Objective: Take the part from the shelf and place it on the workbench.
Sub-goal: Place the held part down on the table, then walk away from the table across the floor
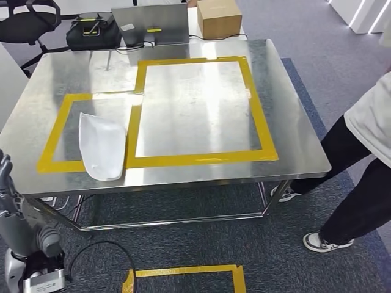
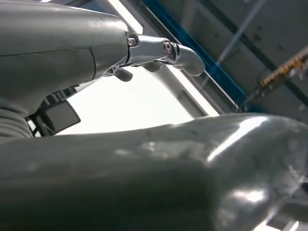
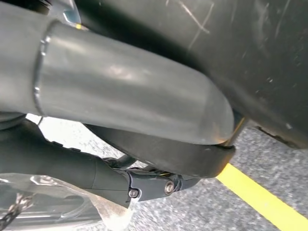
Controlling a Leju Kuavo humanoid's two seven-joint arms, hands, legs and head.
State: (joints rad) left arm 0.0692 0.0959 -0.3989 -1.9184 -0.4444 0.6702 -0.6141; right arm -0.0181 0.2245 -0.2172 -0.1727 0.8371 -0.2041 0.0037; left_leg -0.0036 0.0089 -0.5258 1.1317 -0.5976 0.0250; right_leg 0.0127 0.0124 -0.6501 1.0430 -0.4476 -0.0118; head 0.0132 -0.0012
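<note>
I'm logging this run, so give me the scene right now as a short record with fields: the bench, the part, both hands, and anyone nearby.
workbench: steel table marked with two yellow tape rectangles
part: white part lies flat on the table, across the near edge of the smaller tape rectangle
left hand: left hand low beside the table's near left corner, holding nothing, fingers extended
right hand: right hand shows above floor with a yellow line; grip cannot be told
person: person standing at the table's right side

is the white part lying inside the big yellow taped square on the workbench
No, the white part lies in the smaller taped rectangle on the workbench, left of the big square.
</note>
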